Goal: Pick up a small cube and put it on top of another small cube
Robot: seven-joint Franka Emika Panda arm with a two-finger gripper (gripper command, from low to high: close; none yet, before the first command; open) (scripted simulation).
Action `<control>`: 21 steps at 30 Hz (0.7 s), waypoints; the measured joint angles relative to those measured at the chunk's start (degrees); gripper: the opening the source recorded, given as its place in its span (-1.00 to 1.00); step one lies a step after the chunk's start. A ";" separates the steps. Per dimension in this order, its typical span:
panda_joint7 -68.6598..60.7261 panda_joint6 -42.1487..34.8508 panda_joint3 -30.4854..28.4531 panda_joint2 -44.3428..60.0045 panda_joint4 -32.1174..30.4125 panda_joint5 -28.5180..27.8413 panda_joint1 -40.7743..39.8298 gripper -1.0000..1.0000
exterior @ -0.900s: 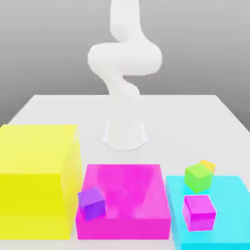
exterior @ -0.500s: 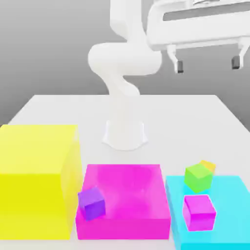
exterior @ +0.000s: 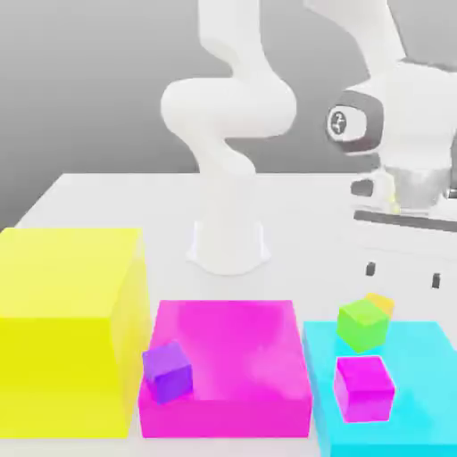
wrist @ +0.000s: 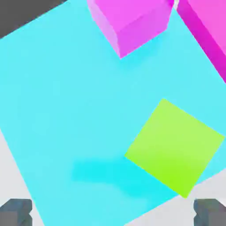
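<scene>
Right now the claw [exterior: 402, 274] hangs at the right of the exterior frame, just above the lime-green cube [exterior: 361, 324], spread wide with nothing between its fingertips [exterior: 370, 268]. Both tips are dark grey; one sits near the middle right, the other by the right edge. Neither touches anything, with a gap of air below them. In the hand view the two tips show at the lower corners, far apart, the claw [wrist: 113, 212] empty.

The small yellow-orange cube [exterior: 382, 303] is at the middle right of the exterior frame, tucked behind the lime-green cube and mostly hidden by it; only an upper corner shows. Cannot tell whether the two touch. The lime-green cube rests at the far edge of the cyan slab [exterior: 419, 357], tilted in plan as the hand view shows it, lying partly over the slab's edge there [wrist: 176, 148].

A small magenta cube [exterior: 363, 387] sits on the cyan slab nearer the bottom of the frame, apart from the green one. A big magenta block [exterior: 236, 339] fills the bottom centre, with a small purple cube [exterior: 167, 370] at its left front corner. A huge yellow block [exterior: 67, 326] takes the lower left. All stand on the pale grey worktop [exterior: 116, 201]. The white arm [exterior: 228, 107] rises from its base at centre.
</scene>
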 joint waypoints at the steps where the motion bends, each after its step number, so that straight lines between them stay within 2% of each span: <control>1: 2.72 0.99 1.27 1.40 -1.00 -0.26 0.13 0.00; 4: 10.96 3.84 3.63 5.57 -3.62 -2.11 1.73 0.00; 7: 18.14 5.81 0.97 9.09 -3.44 -9.68 3.71 0.00; 13: 31.59 9.00 -11.67 15.54 -1.29 -27.48 11.55 0.00; 21: 45.03 13.76 -31.30 23.19 1.36 -45.33 26.94 0.00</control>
